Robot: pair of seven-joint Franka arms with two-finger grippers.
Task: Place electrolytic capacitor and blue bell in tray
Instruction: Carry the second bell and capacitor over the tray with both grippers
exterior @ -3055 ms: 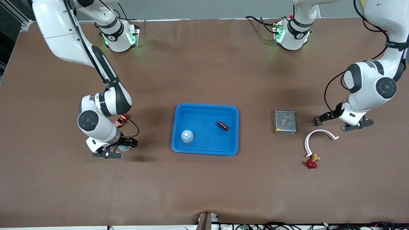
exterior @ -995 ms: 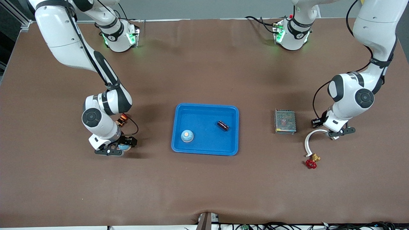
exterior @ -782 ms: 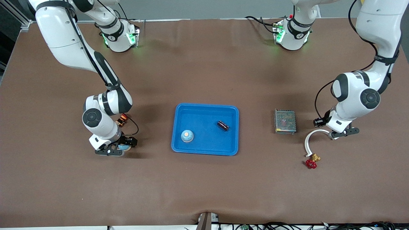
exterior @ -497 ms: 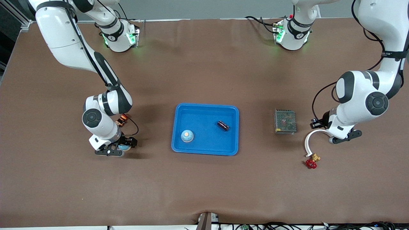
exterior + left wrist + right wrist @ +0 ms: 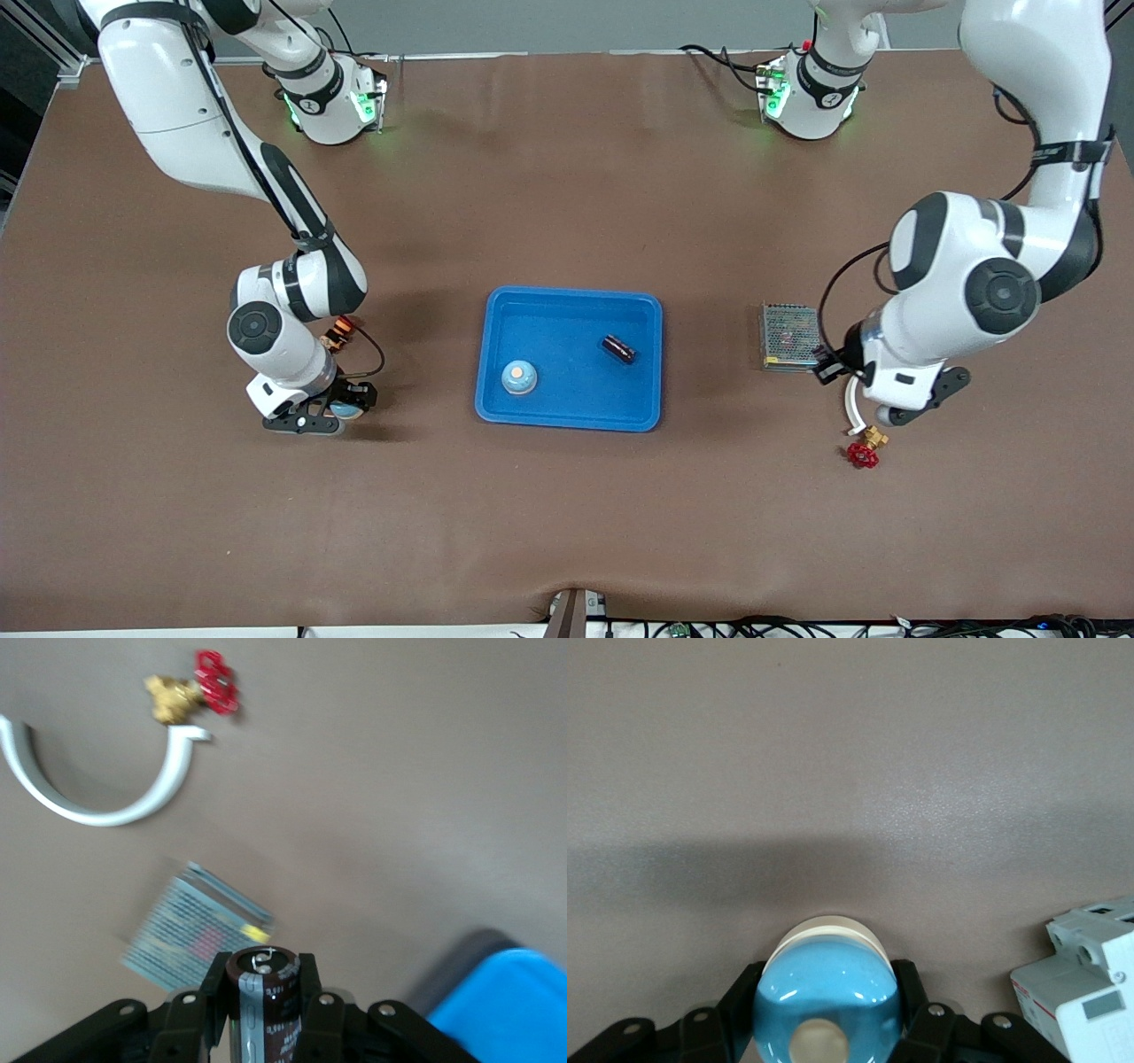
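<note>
You see two glossy white arms with dark grey joint bands, black cables looped along them, green-lit bases, and black fingers with small silver screws.

A wide table covered in a matte brown, faintly creased sheet fills nearly everything, with a grey wall strip along its top edge, dark metal framing at one upper corner and black cables along the near edge

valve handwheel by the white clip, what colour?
Red handwheel on a brass-coloured valve body, touching the white clip. Shows best in the left wrist view.
</note>
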